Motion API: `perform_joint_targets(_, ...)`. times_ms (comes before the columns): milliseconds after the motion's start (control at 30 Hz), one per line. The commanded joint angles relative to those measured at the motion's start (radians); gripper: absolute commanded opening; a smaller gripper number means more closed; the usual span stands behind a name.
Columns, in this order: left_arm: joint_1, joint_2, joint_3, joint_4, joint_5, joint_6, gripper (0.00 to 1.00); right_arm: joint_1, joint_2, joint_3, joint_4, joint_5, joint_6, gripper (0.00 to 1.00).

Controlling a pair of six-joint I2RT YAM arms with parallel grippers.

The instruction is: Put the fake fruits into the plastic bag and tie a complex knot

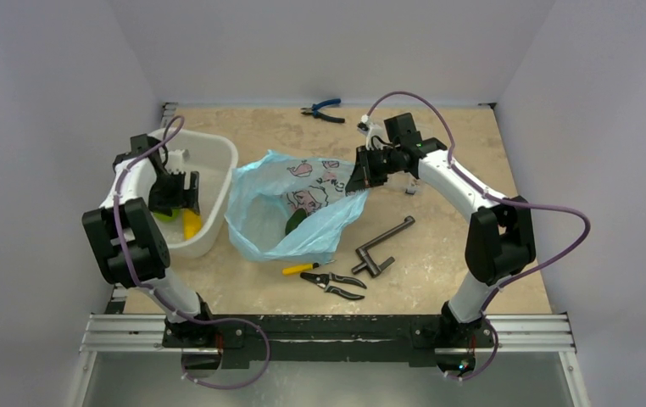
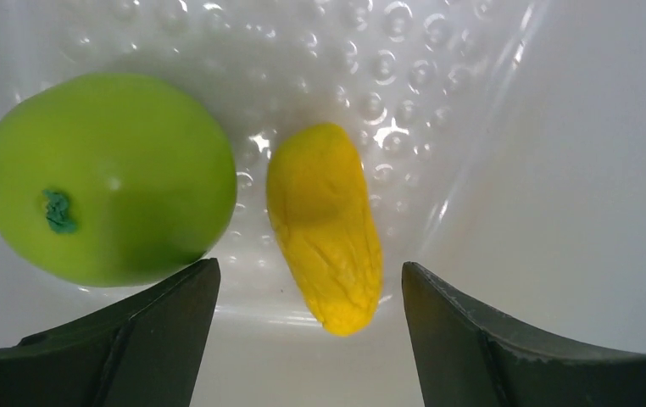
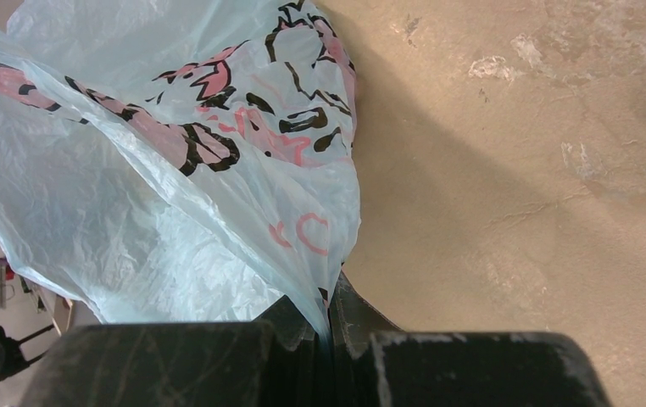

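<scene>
You're on the loading step: your left end effector (image 2: 311,280) hangs released over the yellow fruit (image 2: 324,225) in the white tub (image 2: 557,127); the right end effector (image 3: 330,326) grasps the plastic bag (image 3: 133,229) by its rim. Next, likely: clench on that fruit, clear of the bright green fruit (image 2: 108,174).

1. Left arm (image 1: 126,242) and right arm (image 1: 455,180): white tubular links were joined by bulky black joint housings.
2. Purple cable (image 1: 557,210): one looped loosely along each arm.
3. Left end effector (image 2: 311,280) and right end effector (image 3: 330,322): each had two dark, matte fingers; the right body was scuffed with pale scratches.
4. Mounting: a black plate (image 1: 328,326) lay across silver slotted rails (image 1: 540,332).
</scene>
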Motion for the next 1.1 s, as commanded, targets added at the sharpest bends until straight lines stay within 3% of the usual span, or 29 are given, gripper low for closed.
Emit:
perform_joint_targets(0, -0.044, 0.042, -0.017, 0.114, -0.106, -0.162, 0.78, -0.005, 0.003, 0.042, 0.01, 0.015, -0.012, 0.0)
perform_joint_targets(67, -0.059, 0.074, -0.016, 0.118, -0.103, -0.18, 0.77, -0.005, 0.004, 0.042, 0.008, 0.016, -0.013, 0.0)
perform_joint_targets(333, -0.072, 0.161, 0.045, 0.085, -0.113, -0.227, 0.6, -0.004, 0.003, 0.05, 0.002, 0.024, -0.016, 0.0)
perform_joint_targets(533, -0.066, 0.02, 0.111, 0.093, -0.053, -0.192, 0.14, -0.006, -0.005, 0.047, 0.003, 0.03, -0.023, 0.0)
perform_joint_targets(633, -0.072, -0.101, 0.206, 0.122, -0.008, -0.193, 0.11, -0.006, -0.008, 0.045, 0.006, 0.027, -0.026, 0.0)
perform_joint_targets(700, -0.091, -0.167, 0.288, 0.138, 0.117, -0.197, 0.11, -0.006, -0.009, 0.044, 0.005, 0.021, -0.026, 0.0)
perform_joint_targets(800, -0.206, -0.304, 0.343, 0.227, 0.326, -0.134, 0.14, -0.006, -0.011, 0.044, 0.004, 0.018, -0.027, 0.0)
perform_joint_targets(900, -0.412, -0.432, 0.333, 0.313, 0.439, -0.06, 0.18, -0.006, -0.01, 0.041, 0.009, 0.015, -0.022, 0.0)
perform_joint_targets(1067, -0.828, -0.496, 0.274, 0.281, 0.467, 0.168, 0.19, -0.006, -0.007, 0.041, 0.017, 0.006, -0.014, 0.0)
